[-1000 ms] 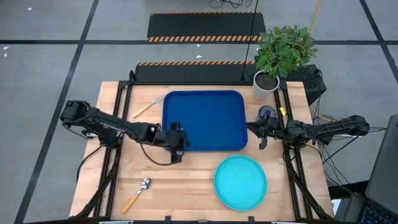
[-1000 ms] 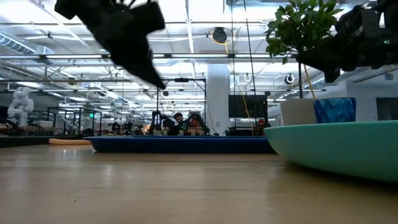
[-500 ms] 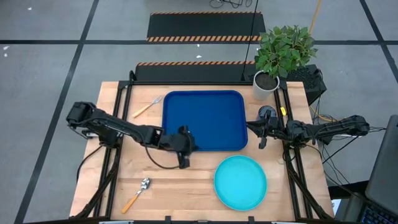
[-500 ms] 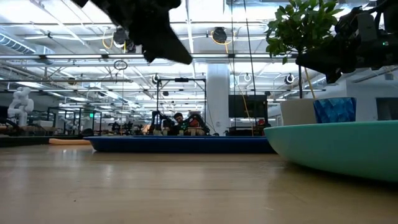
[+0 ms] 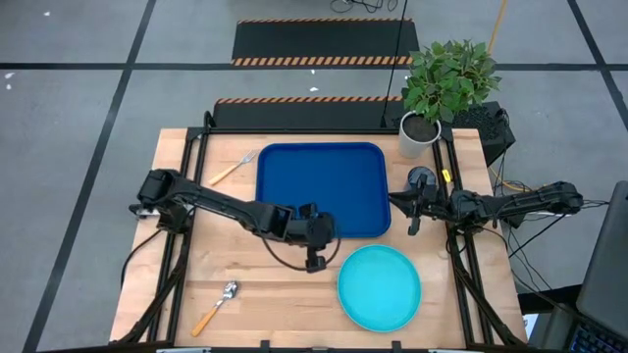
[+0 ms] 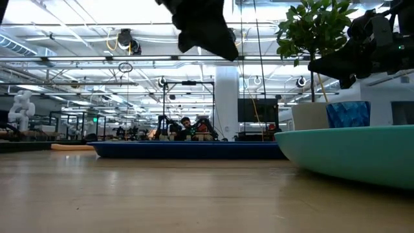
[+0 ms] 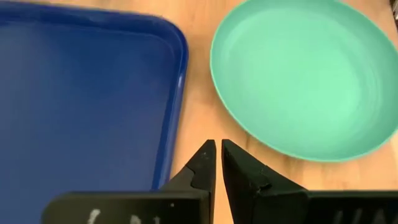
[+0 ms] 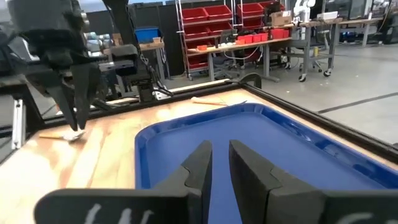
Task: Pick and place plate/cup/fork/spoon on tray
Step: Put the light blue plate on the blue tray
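The dark blue tray [image 5: 324, 188] lies at the table's middle, bare. The turquoise plate [image 5: 379, 287] rests flat on the table near the tray's near right corner. The dark blue cup [image 5: 421, 178] stands right of the tray. The fork [image 5: 233, 169] lies left of the tray and the spoon [image 5: 216, 306] at the near left. My left gripper [image 5: 316, 261] hovers shut and empty above the table by the tray's near edge, left of the plate [image 7: 305, 74]. My right gripper [image 5: 397, 202] waits over the tray's right edge beside the cup, slightly open and empty.
A white pot with a green plant [image 5: 420, 132] stands at the far right corner, just behind the cup. Bare wood lies between the spoon and the plate and along the table's left side.
My left gripper has gone toward the table's right edge along the tray's near edge, nearing the plate, and has risen a little. It stays shut and empty.
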